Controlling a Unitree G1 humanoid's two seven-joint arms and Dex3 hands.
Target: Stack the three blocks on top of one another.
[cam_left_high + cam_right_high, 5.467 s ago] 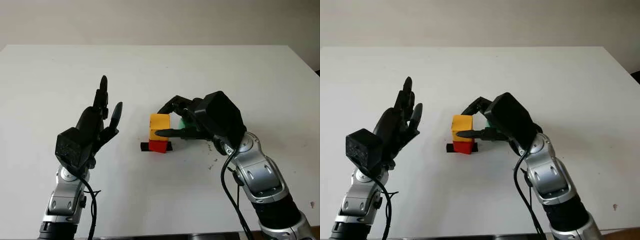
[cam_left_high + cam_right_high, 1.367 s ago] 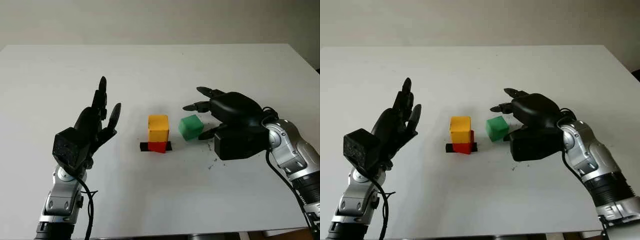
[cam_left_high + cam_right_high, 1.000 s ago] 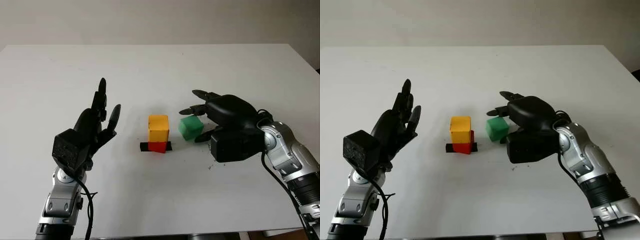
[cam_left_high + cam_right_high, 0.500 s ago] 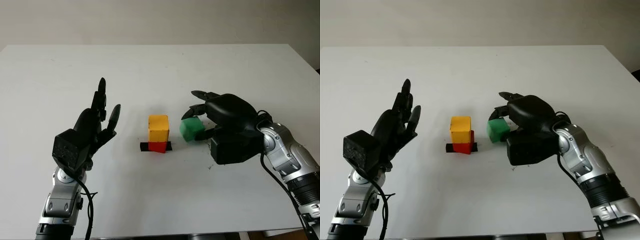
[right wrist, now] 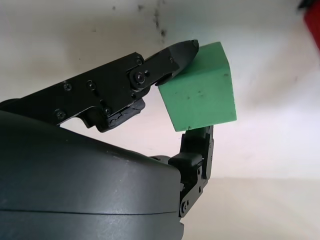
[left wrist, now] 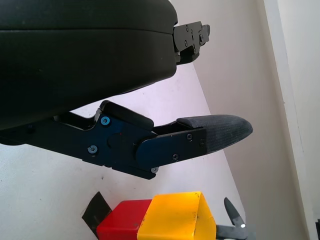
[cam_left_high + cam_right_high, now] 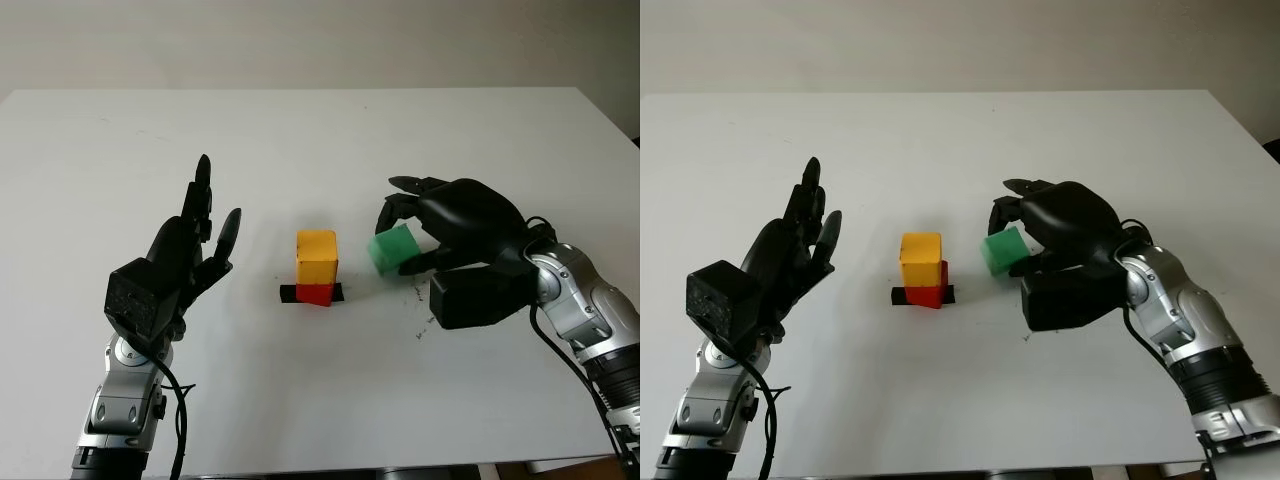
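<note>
Right hand [image 7: 418, 232] grips the green foam cube [image 7: 394, 248] between its fingertips, tilted and lifted off the white table [image 7: 320, 140], just right of the stack. Yellow cube [image 7: 317, 258] sits on the red cube [image 7: 315, 293], which stands on a black tape patch [image 7: 290, 293]. Left hand [image 7: 190, 245] open, raised above the table, well left of the stack.
</note>
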